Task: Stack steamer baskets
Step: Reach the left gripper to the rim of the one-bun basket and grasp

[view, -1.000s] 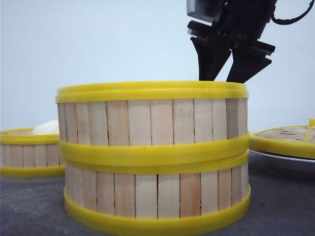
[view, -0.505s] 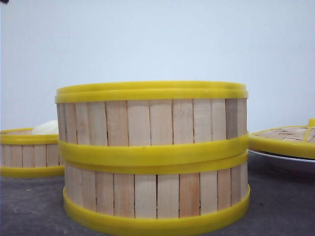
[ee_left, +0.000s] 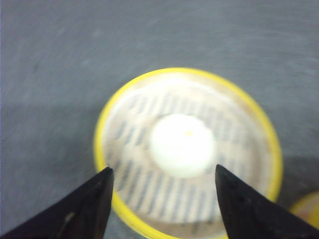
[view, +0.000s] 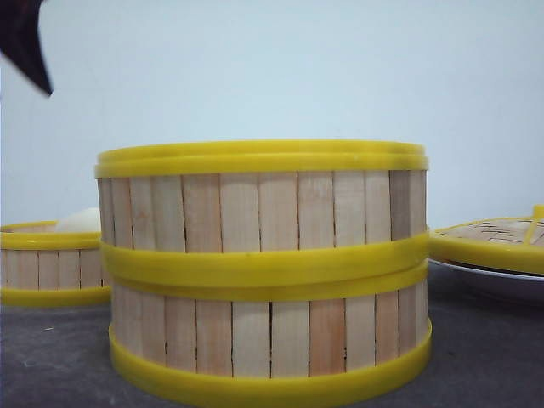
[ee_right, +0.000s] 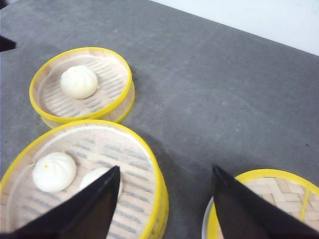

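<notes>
Two steamer baskets stand stacked in the middle, the upper basket (view: 263, 212) on the lower basket (view: 272, 336). A third steamer basket (view: 51, 268) sits alone at the left with a white bun (view: 81, 221) in it. My left gripper (ee_left: 163, 168) hangs open above that single basket (ee_left: 129, 169) and its bun (ee_left: 182, 144); only one dark finger (view: 25, 42) shows in the front view. My right gripper (ee_right: 165, 168) is open and empty, high over the stack's top basket (ee_right: 129, 149), which holds two buns (ee_right: 53, 171).
A flat woven lid with a yellow rim (view: 501, 238) rests on a white plate (view: 484, 276) at the right, also seen as the lid (ee_right: 279, 194) in the right wrist view. Grey table (ee_right: 214, 99) lies between the baskets and the plate.
The right gripper, just above the stack's far rim a second ago, has left the front view. A finger of the left gripper has come in at the top left corner.
</notes>
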Robot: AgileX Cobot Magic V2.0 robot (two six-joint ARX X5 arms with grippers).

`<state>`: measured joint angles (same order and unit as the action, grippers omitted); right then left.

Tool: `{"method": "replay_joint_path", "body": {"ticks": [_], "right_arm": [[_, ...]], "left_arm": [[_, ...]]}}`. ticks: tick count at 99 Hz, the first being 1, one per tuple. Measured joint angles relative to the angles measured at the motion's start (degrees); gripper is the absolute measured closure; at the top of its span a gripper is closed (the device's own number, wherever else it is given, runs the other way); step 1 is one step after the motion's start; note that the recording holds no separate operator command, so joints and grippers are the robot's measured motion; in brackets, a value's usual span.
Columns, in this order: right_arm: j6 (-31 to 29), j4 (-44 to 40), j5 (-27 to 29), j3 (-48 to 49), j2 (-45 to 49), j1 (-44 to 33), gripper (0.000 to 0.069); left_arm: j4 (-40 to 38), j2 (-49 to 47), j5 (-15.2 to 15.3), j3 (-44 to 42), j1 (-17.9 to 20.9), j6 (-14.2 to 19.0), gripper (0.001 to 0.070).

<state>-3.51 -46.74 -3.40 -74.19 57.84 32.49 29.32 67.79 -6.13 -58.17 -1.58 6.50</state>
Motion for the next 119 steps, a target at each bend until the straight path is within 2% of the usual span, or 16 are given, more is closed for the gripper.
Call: {"method": "replay_joint_path", "body": {"ticks": [8, 27, 48, 68, 92, 111, 119], "right_arm": [[0.0, 0.0, 0.0, 0.0, 0.0, 0.6, 0.0335], [0.0, 0.0, 0.0, 0.0, 0.0, 1.5, 0.0335], [0.0, 0.0, 0.0, 0.0, 0.0, 1.9, 0.0335], [0.0, 0.0, 0.0, 0.0, 0.0, 1.9, 0.0335], [0.0, 0.1, 0.0, 0.0, 0.0, 1.9, 0.0335], [0.0, 0.3, 0.0, 0.0, 0.0, 1.9, 0.0335], [0.0, 0.3, 0.0, 0.0, 0.0, 1.9, 0.0335]], "left_arm": [[-0.2, 3.2, -0.7, 0.0, 1.9, 1.9, 0.0324], [-0.5, 10.0, -1.1, 0.0, 3.1, 3.1, 0.0331], [-2.6, 15.1, 0.3, 0.0, 3.1, 3.2, 0.0467], [-3.8, 17.4, 2.8, 0.0, 3.1, 3.2, 0.0487], [-4.7, 20.3, 4.1, 0.0, 3.1, 3.1, 0.0492], [-4.9, 22.5, 4.7, 0.0, 3.1, 3.1, 0.0535], [-5.3, 22.6, 4.5, -0.1, 3.0, 3.2, 0.0603]]}}
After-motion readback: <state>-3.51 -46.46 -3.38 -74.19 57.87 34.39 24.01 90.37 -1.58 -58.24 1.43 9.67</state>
